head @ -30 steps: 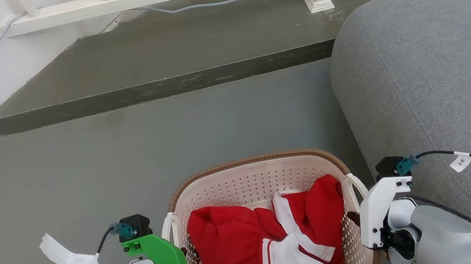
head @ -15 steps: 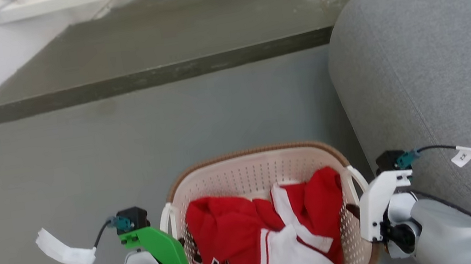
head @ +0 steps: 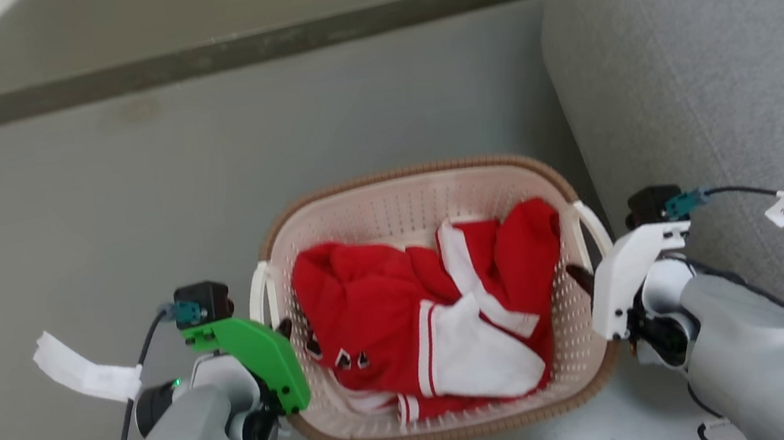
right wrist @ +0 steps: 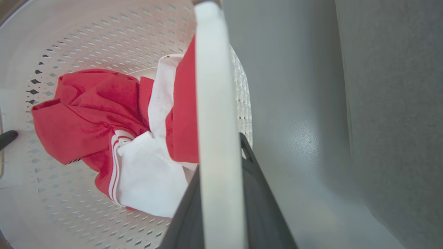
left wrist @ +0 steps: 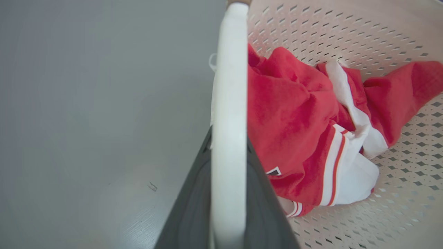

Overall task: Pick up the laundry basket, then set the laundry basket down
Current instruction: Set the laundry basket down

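The laundry basket, cream perforated plastic with a brown rim, sits low in the middle of the head view over the grey floor. My left gripper is shut on its left white handle, with dark fingers on both sides of the bar. My right gripper is shut on the right handle, and its fingers clamp the bar in the same way. I cannot tell whether the basket's base touches the floor.
A red and white garment lies crumpled inside the basket. A grey sofa stands close on the right, almost touching my right arm. A raised concrete step crosses the far side. Open grey floor lies to the left.
The head camera has tilted down: the railing is out of frame and the step has slid to the top. The basket and both grippers sit higher in the picture, and the grips are unchanged.
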